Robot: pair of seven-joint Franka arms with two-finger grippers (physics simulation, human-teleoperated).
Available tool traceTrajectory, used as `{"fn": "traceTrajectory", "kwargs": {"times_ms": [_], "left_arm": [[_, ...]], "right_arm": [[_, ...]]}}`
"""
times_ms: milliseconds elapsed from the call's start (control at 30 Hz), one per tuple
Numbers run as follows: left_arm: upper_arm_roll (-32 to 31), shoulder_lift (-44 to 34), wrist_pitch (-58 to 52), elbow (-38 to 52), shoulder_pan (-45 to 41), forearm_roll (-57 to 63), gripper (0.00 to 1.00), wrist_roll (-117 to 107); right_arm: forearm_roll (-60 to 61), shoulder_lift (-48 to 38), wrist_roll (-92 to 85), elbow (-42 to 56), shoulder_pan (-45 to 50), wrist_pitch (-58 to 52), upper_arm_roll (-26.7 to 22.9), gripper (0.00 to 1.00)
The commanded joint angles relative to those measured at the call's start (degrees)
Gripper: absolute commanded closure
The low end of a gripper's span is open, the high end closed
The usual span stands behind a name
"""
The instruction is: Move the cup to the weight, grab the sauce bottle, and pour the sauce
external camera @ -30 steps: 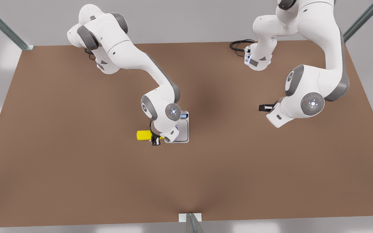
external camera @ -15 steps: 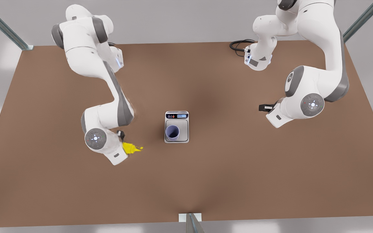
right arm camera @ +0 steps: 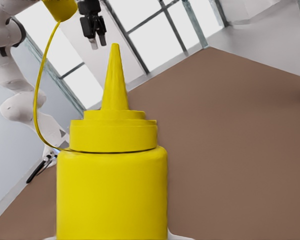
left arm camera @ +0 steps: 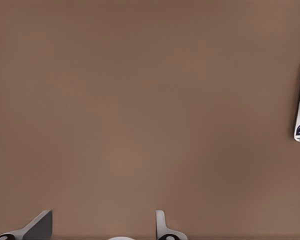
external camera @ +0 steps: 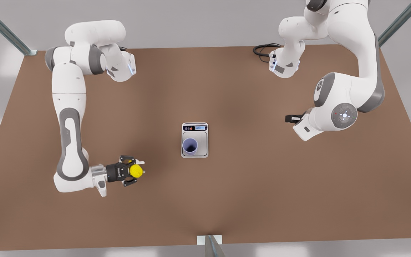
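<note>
The right gripper (external camera: 134,170), jaws clamped on the sauce bottle (external camera: 136,171), has swung left, away from the cup (external camera: 190,146) on the weight (external camera: 194,140): pouring looks finished. The left gripper (external camera: 288,119) waits far right, jaws apart.

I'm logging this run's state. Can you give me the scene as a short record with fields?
cup: upright on the scale's platform
scale: mid-table, display lit
bottle: upright, nozzle up, apart from the scale, toward the front view's left
right end effector: gripping the bottle
left end effector: open, waiting at the front view's right
table: brown
</note>
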Motion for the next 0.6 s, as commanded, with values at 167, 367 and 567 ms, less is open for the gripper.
{"fn": "traceTrajectory", "kwargs": {"times_ms": [167,367,567], "left_arm": [[-0.03,-0.06,-0.06,0.02,0.0,-0.07,0.0,0.45],[-0.11,-0.15,0.03,0.02,-0.08,0.1,0.0,0.45],[-0.11,-0.24,0.03,1.25,-0.08,0.19,0.0,0.36]], "right_arm": [[10.01,1.95,-51.21,-5.81,-0.2,-2.73,0.63,0.5],[12.39,4.15,-55.69,-8.97,-0.64,-4.4,0.72,0.5],[13.97,6.35,-57.89,-8.97,-0.47,-4.66,0.72,0.5]]}}
